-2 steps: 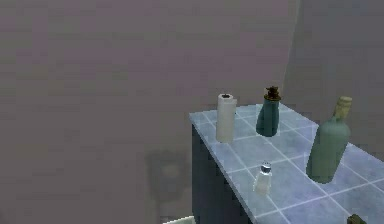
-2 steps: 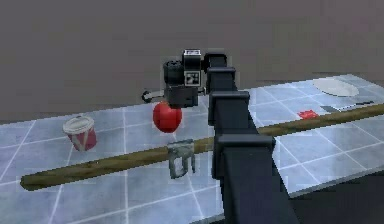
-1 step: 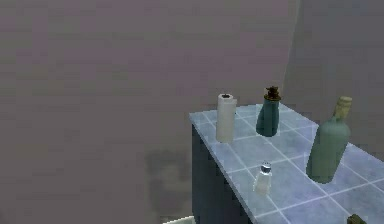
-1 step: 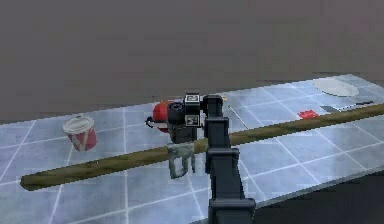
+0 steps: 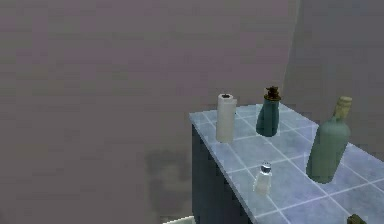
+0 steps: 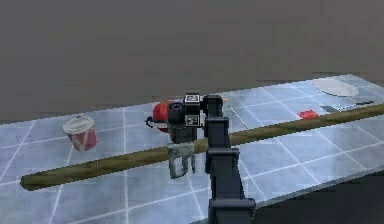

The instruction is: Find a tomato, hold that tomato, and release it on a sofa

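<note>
Standing on a pale blue-grey tiled counter (image 5: 300,165) in the forward view are four upright items, all apart:
- one white roll (image 5: 227,117) near the far left corner
- one dark teal bottle (image 5: 268,113) just beside it along the far edge
- one taller pale green bottle (image 5: 331,140) toward the right edge
- one small clear shaker (image 5: 264,180) near the left edge, closer in

The arm side view, also on tiled counter, shows:
- one long brown rod (image 6: 100,170) lying across from the near left to the right edge
- one red-and-white tub (image 6: 80,132) toward the left edge, its markings too small to read
- one white plate (image 6: 340,88) at the far right corner
- one small flat red piece (image 6: 308,114) and one slim dark utensil (image 6: 350,103) near the plate
- one tomato (image 6: 158,110), round and red, resting on the counter about midway along, just behind the gripper (image 6: 180,168)

One dark arm (image 6: 225,180) carries two white squares with black marks. The claw's fingers point down at the rod. Whether they are spread or pressed together cannot be told, nor whether they hold anything.

A plain grey-mauve wall (image 5: 100,80) backs the counter.
</note>
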Tool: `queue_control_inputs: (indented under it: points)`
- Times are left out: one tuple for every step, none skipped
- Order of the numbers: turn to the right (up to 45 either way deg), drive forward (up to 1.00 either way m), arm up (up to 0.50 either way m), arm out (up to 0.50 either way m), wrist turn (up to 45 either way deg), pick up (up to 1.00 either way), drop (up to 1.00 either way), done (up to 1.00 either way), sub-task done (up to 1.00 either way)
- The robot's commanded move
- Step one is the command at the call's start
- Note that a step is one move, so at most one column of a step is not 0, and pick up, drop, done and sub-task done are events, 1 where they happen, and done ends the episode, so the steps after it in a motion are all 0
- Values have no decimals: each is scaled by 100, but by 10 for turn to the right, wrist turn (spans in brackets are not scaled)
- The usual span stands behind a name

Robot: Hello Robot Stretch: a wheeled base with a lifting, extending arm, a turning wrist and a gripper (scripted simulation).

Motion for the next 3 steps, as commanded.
queue_control_inputs:
  points:
    - [0, 0, 10, 0, 0, 0, 0, 0, 0]
    - [0, 0, 0, 0, -450, 0, 0, 0, 0]
    - [0, 0, 0, 0, -450, 0, 0, 0, 0]
